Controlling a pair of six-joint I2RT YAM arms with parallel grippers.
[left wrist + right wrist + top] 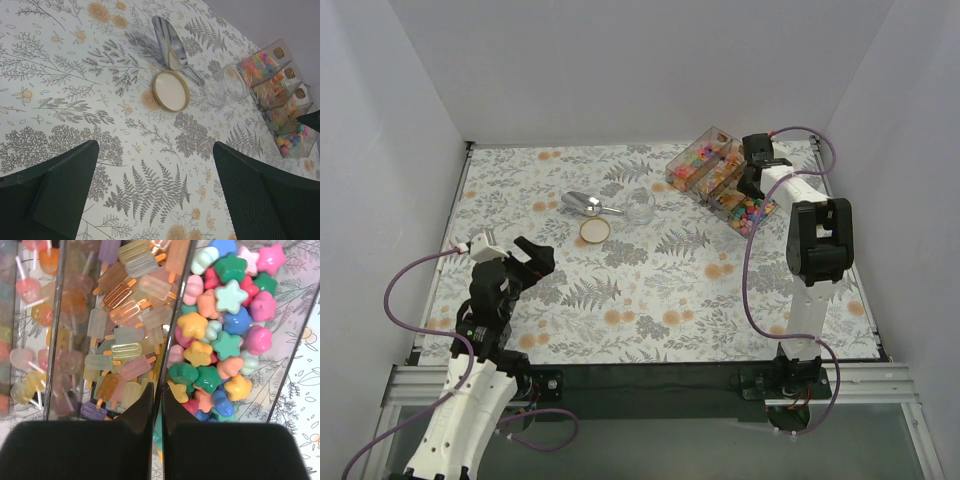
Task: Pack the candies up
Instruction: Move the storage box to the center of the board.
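Note:
The candies fill a clear box with several compartments (718, 176) at the back right. In the right wrist view I see star-shaped candies (226, 325), popsicle-shaped ones (125, 330) and lollipops (27, 315). My right gripper (157, 396) sits over the box (752, 180), its jaws closed on the clear divider (176, 310) between the popsicle and star compartments. My left gripper (155, 175) is open and empty above the cloth at the near left (515, 256). The box also shows in the left wrist view (280, 100).
A metal scoop (585, 204) (170, 42), a round gold-rimmed lid (595, 229) (171, 90) and an empty glass jar standing upright are mid-table on the fern-print cloth. White walls enclose the table.

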